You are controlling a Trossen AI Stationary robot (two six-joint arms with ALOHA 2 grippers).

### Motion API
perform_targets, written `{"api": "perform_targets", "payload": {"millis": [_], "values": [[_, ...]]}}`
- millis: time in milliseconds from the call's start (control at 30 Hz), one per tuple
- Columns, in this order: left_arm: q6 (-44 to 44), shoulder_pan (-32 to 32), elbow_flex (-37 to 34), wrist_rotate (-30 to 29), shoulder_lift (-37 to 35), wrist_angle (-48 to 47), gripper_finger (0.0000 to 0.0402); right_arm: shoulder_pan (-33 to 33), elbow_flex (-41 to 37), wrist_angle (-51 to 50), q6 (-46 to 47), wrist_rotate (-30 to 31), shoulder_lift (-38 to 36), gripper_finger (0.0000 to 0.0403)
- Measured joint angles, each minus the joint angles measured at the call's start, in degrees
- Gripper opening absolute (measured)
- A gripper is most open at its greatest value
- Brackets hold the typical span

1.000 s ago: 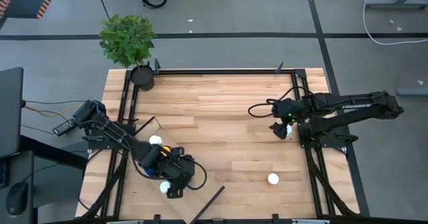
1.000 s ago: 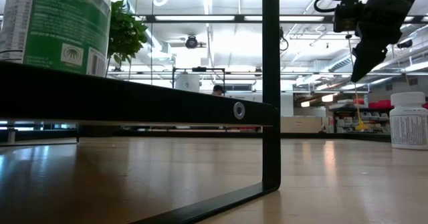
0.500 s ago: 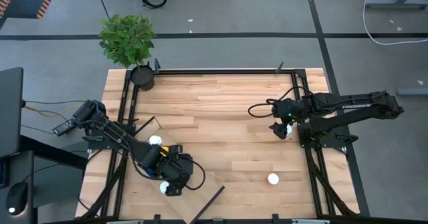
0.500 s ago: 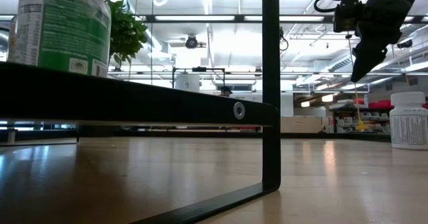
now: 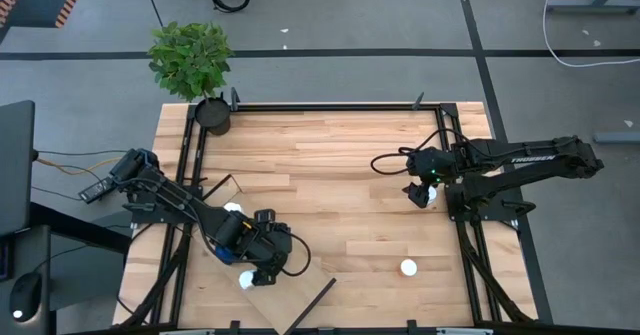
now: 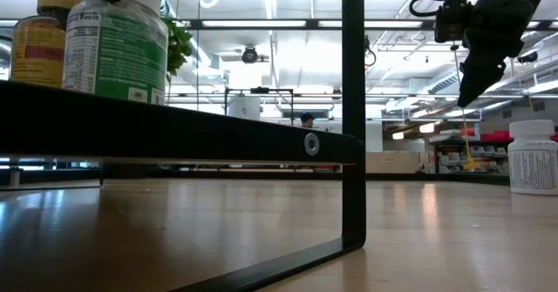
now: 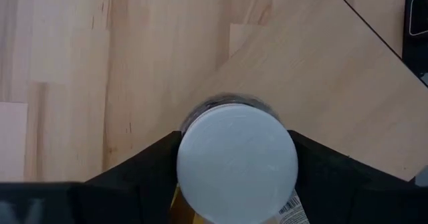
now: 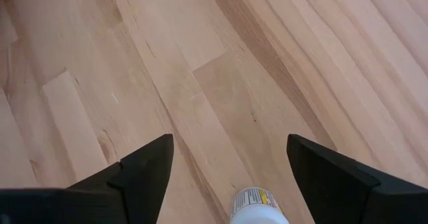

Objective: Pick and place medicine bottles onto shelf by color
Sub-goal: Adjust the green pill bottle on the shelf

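Note:
My left gripper (image 5: 262, 257) is over the pale shelf board (image 5: 300, 297) at the table's near left, shut on a green-labelled, white-capped medicine bottle (image 6: 118, 44). An amber bottle with a yellow cap (image 6: 42, 39) stands on the shelf behind it. Two more white caps (image 5: 232, 210) (image 5: 245, 280) show beside the arm. My right gripper (image 5: 420, 195) hangs open above the table's right side. A small white bottle (image 8: 257, 209) shows between its fingers, apart from them. Another white bottle (image 5: 408, 268) stands on the table near the near edge. My left gripper pinches the green-labelled bottle at its white cap (image 7: 237, 160), one finger (image 7: 144, 167) on each side. It comes from above, pointing down. The bottle is upright below the fingers. The shelf's dark edge (image 6: 174, 126) hides its base, so whether it rests on the shelf cannot be told.
A black plant pot (image 5: 213, 115) stands at the far left corner. The shelf's dark upright (image 6: 352, 109) and foot stand close to the low camera. Black frame rails run along the table's left and right sides. Bare tabletop (image 5: 330, 175) lies between the arms.
My left gripper has carried the green-labelled bottle a short way over the shelf, toward the far edge and a little to the right. In the low view the bottle has slid right and grown smaller, uncovering the amber bottle behind it. The hold stays shut.

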Motion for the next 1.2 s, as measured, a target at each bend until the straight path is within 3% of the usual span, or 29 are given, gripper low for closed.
{"api": "perform_targets", "payload": {"millis": [333,733,1200], "values": [[-0.1,0.0,0.2,-0.1,-0.1,-0.2,0.0272,0.0,0.0,0.0,0.7,-0.1,0.0,0.0298],[0.6,0.3,4.1,1.7,0.5,-5.9,0.0347,0.0,0.0,0.0,0.9,-0.2,0.0,0.0298],[1.4,0.0,5.0,2.2,0.2,-4.3,0.0346,0.0,0.0,0.0,1.3,-0.2,0.0,0.0298]]}}
